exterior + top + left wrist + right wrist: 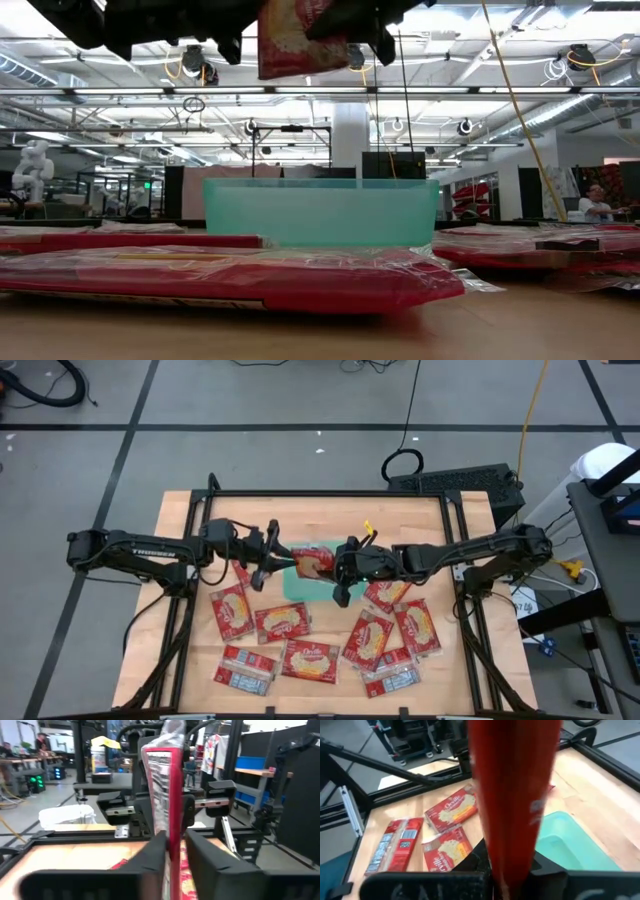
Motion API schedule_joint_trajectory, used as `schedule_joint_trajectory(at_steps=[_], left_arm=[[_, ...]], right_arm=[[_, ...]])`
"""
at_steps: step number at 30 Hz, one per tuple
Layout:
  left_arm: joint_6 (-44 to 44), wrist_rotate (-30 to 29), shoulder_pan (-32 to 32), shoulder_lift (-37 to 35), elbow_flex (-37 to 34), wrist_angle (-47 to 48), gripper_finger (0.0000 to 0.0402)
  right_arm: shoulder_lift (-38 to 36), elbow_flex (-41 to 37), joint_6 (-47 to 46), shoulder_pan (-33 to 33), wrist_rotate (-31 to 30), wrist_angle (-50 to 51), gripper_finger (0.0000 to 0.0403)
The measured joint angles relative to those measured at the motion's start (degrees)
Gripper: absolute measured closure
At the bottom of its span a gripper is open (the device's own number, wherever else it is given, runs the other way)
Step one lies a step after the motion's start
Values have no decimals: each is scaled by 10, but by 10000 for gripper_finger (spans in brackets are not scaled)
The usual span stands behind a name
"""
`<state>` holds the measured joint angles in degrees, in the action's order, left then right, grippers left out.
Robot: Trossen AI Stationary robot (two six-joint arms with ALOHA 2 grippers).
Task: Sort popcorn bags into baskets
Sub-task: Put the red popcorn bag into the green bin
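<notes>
Packet pinched by both hands above one tray; roughly nine lie loose.

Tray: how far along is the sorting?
Done: nothing visibly sorted; the teal tray shows no packets inside from the views available. In hand: one red packet hangs above the tray, with the left gripper and right gripper both at it. Left: the loose packets lying around on the table.

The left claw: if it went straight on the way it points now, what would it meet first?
Probably the right claw and the held popcorn bag, just beyond the left claw; depth is unclear.
</notes>
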<state>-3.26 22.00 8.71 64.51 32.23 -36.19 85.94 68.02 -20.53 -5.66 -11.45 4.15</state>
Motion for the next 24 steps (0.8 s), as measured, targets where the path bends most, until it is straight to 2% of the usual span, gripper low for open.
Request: schedule_joint_trajectory(at_steps=[2,5,13,20,24], left_arm=[[2,7,0,0,0,7,380],[6,10,0,0,0,16,386],[-1,8,-1,0,0,35,308],[4,-28,-2,16,0,26,236],[1,-16,-7,67,0,-58,227]], right_arm=[[0,-4,0,-1,-1,-3,385],[0,-7,2,-1,-1,-6,385],[0,-7,4,-1,-3,-10,385],[0,-7,12,0,-5,-14,385],[0,-8,17,0,-6,-18,385]])
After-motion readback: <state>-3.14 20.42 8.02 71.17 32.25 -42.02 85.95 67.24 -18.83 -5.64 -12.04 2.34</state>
